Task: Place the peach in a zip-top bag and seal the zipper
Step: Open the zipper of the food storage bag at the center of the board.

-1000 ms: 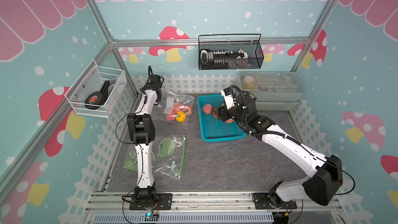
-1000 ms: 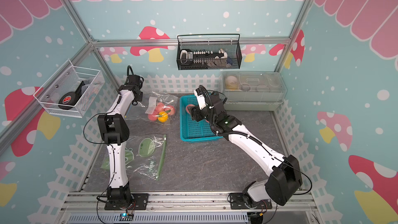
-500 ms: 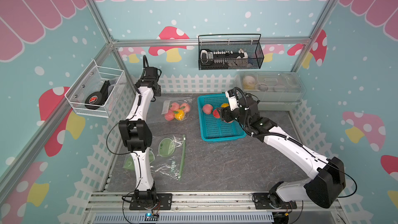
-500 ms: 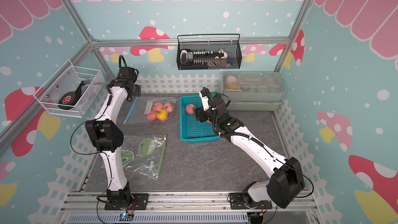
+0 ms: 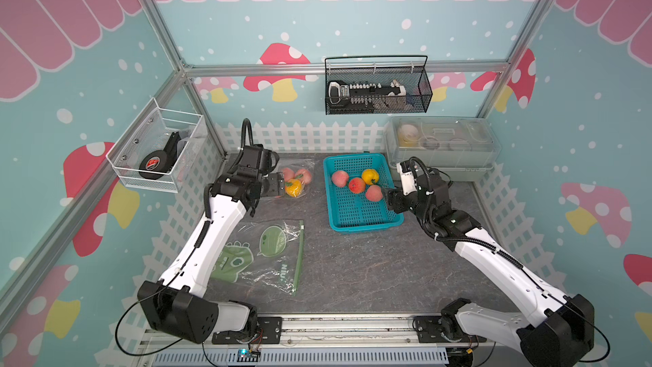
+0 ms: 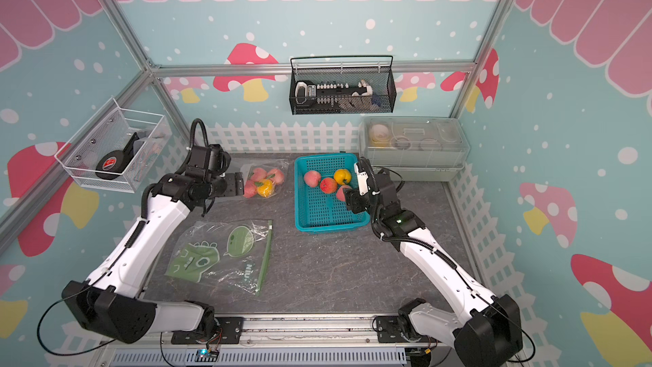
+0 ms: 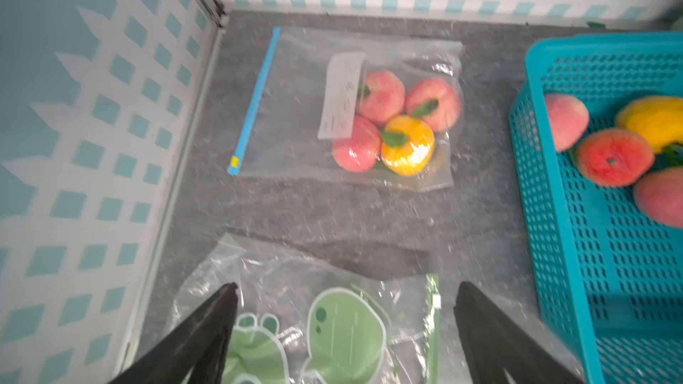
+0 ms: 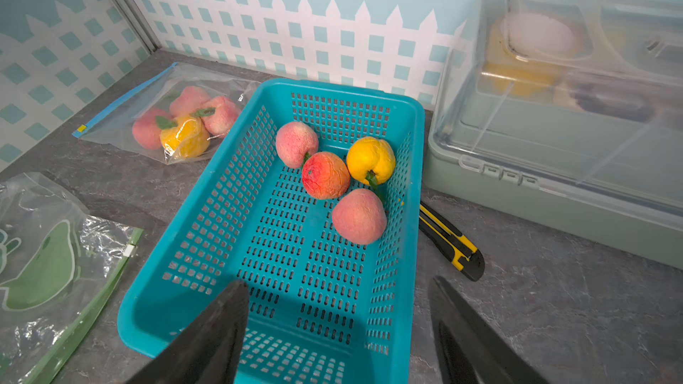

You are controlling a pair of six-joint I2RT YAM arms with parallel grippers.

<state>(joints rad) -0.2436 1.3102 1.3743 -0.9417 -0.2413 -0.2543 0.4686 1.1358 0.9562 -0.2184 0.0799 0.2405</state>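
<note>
Four wrinkled round fruits (image 8: 325, 175), perforated plastic basket (image 8: 236, 182)

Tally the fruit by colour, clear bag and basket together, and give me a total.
Pink peaches: 5, three in the clear bag, two in the basket
Red peach: 1, in the basket
Yellow peaches: 2, one in each
Total: 8
</note>
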